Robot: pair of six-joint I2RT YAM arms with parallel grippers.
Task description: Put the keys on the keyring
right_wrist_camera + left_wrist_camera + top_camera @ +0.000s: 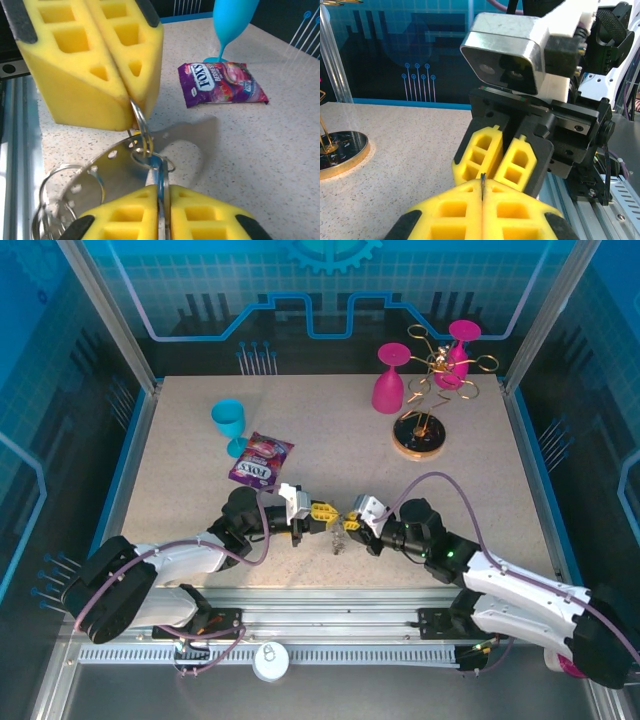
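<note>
Left gripper (322, 512): fingers pressed shut on keyring (140, 122) wire, holding it above the table (200, 460), likely to steady it. Centre: holed metal plate (112, 172) dangles beneath. Right gripper (352, 523): fingers pinched together on thin metal strip (161, 175), key or ring unclear, probably for threading.

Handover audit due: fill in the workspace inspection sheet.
Surface: speckled table, no spills seen.
Job's things: keyring and holed metal plate hang between the grippers.
Clutter: sweets packet, teal goblet, two pink goblets, gold rack.
Grippers: left gripper shut on keyring; right gripper shut on thin metal piece, key or ring unclear.
Cables: purple cables loop over both arms.
Surroundings: blue printed walls.
</note>
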